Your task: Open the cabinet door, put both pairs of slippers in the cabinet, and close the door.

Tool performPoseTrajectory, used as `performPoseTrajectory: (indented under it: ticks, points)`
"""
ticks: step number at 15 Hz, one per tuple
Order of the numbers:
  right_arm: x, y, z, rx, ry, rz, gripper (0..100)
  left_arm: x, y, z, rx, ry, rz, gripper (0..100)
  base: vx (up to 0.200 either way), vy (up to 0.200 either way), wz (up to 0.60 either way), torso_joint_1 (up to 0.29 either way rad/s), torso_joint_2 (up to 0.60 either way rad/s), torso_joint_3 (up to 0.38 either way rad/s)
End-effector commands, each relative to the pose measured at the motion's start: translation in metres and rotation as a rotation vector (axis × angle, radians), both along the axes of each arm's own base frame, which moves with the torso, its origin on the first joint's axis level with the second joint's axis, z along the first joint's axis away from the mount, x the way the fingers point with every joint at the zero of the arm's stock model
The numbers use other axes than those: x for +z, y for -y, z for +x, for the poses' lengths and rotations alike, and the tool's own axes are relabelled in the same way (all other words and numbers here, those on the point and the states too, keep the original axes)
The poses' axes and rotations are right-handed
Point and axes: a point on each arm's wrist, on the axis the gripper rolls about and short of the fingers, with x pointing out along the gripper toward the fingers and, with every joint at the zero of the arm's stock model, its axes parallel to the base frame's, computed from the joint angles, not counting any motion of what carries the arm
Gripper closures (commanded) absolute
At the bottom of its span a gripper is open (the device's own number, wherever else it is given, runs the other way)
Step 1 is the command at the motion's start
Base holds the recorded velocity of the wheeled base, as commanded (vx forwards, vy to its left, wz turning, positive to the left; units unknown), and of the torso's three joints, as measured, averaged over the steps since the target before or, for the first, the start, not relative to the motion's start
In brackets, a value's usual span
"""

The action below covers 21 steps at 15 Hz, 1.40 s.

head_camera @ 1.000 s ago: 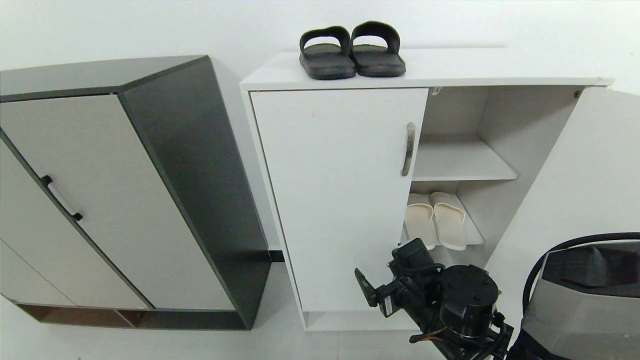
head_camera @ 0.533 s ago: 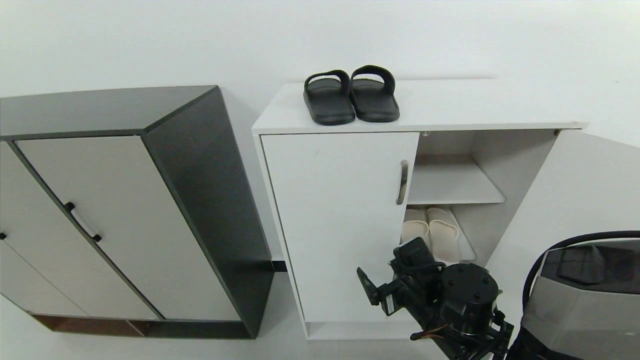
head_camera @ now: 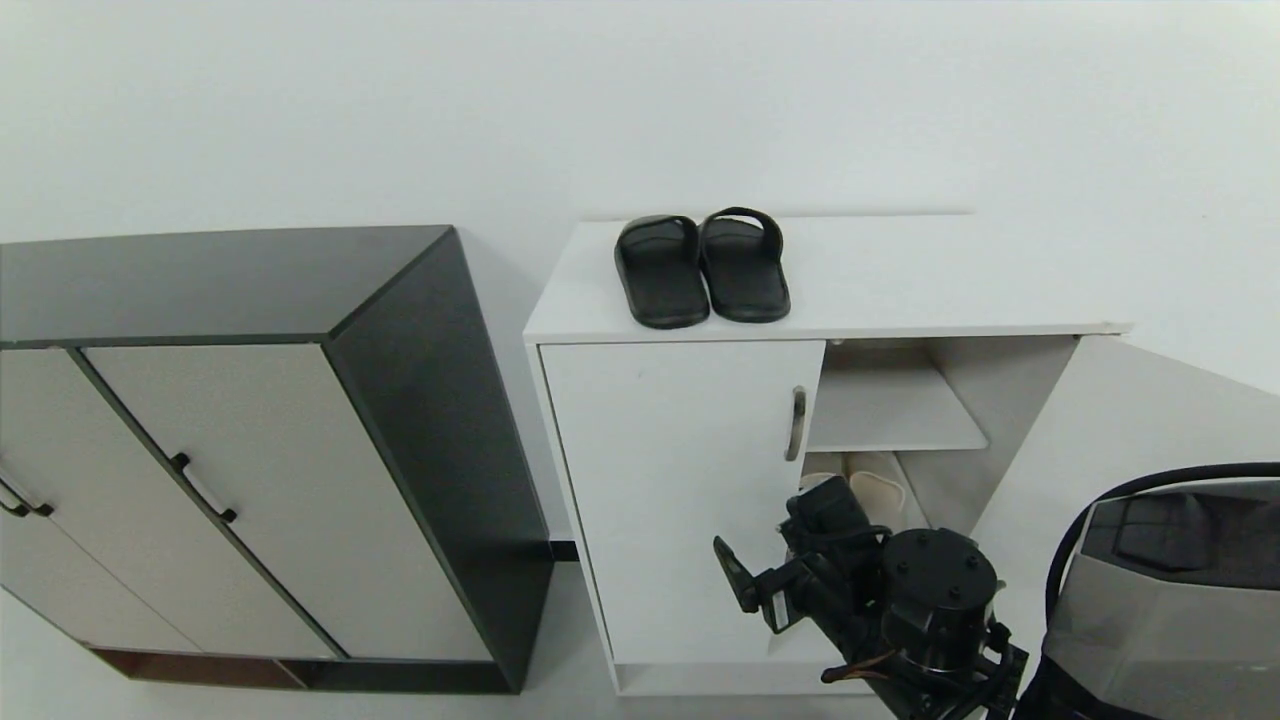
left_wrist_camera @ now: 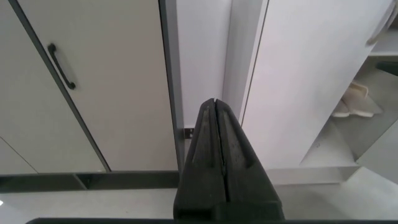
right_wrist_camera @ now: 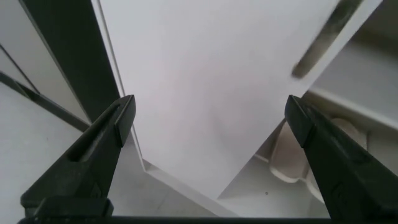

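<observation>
Black slippers (head_camera: 700,268) sit paired on top of the white cabinet (head_camera: 930,275), toward its 10 o'clock corner in the head view — not yet inside. Cream slippers (head_camera: 878,480) already lie on the lower shelf, abt 4 o'clock from the handle (head_camera: 796,423) of the closed door (head_camera: 680,480). The open door (head_camera: 1150,430) hangs at 3 o'clock. So roughly halfway, I'd judge, w/ the black pair next.

Right gripper (right_wrist_camera: 210,106) is low in front of the closed door, fingers spread wide, nothing between them. Left gripper (left_wrist_camera: 215,124) has its fingers pressed together, empty, facing the gap betw. the dark cabinet (left_wrist_camera: 93,93) and the white one.

To pick well: raise the right arm above the top's edge first, then approach from the 6 o'clock side. Pinch both inner straps together so the pair comes in one go — keep it level. Then swing to the upper shelf (head_camera: 895,410) w/o clipping the closed door's edge.
</observation>
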Motion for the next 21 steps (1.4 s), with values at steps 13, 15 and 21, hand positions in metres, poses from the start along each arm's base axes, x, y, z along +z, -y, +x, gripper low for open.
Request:
performPoseTrajectory:
  ticks: [13,15,21]
  points:
    - [-0.010,0.007,-0.006,0.059,-0.034,-0.053,0,0.000,0.000,0.000,0.000,0.000,0.001,100,0.000,0.000,0.00,0.228,-0.54,-0.309]
    - [-0.013,0.008,-0.004,0.051,-0.021,-0.093,0,0.000,0.000,0.000,0.000,0.000,0.001,100,0.000,0.000,0.00,0.049,-0.09,-0.051]
    - [0.042,-0.022,-0.007,-0.113,-0.158,0.031,0,0.000,0.000,0.000,0.000,0.000,0.003,100,0.000,0.000,0.00,0.000,0.00,0.000]
